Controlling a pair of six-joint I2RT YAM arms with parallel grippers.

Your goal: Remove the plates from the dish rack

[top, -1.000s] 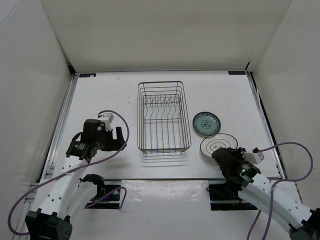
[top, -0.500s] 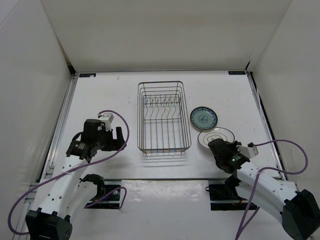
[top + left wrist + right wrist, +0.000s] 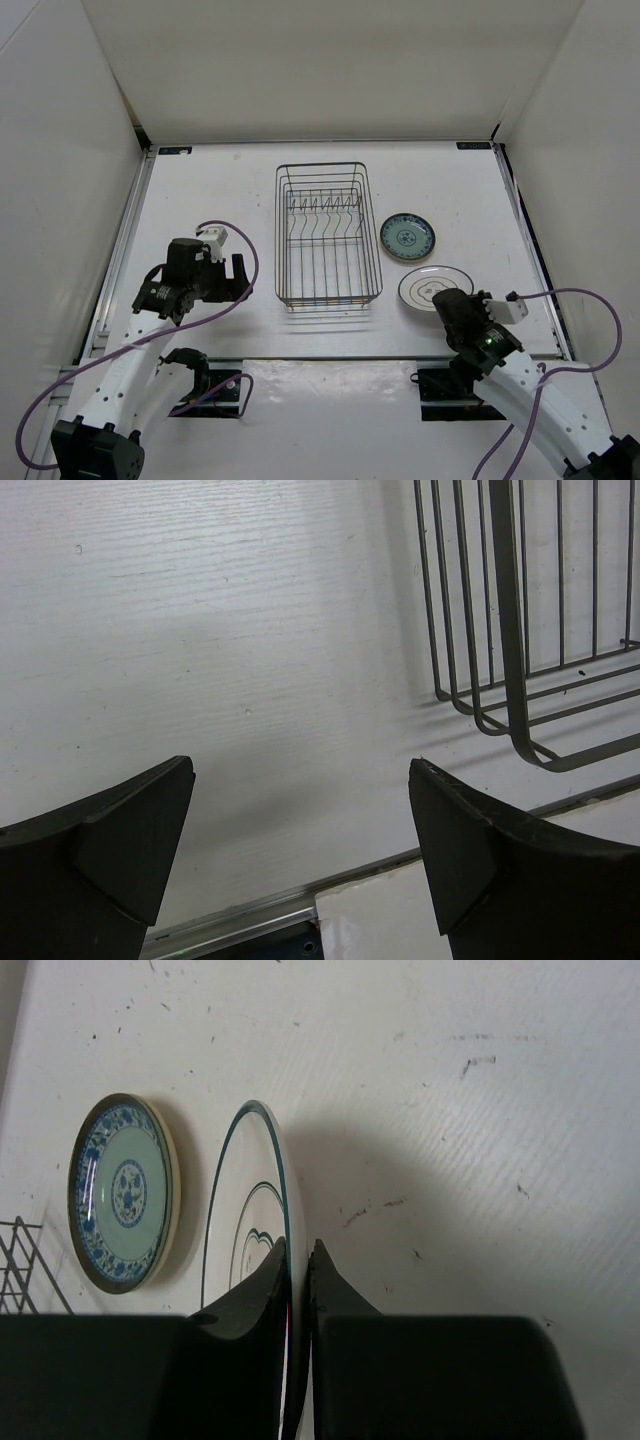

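The wire dish rack [image 3: 328,235] stands mid-table with no plates in it. The teal-blue patterned plate [image 3: 408,236] lies flat to the rack's right, and also shows in the right wrist view [image 3: 122,1192]. The white plate with dark lines [image 3: 430,285] is just nearer than it. My right gripper [image 3: 446,300] is shut on the white plate's near rim [image 3: 250,1210], held tilted on edge between the fingers [image 3: 297,1252]. My left gripper [image 3: 243,277] is open and empty left of the rack, over bare table [image 3: 300,780].
The rack's near left corner [image 3: 500,630] lies right of my left fingers. The table's metal front rail [image 3: 250,910] runs below them. A rack corner [image 3: 18,1265] shows at the right wrist view's left edge. White walls enclose the table on three sides.
My right arm pushed the white plate forward, nudging the teal plate up and left, then drew back toward the near edge with the white plate. The left arm has not moved.
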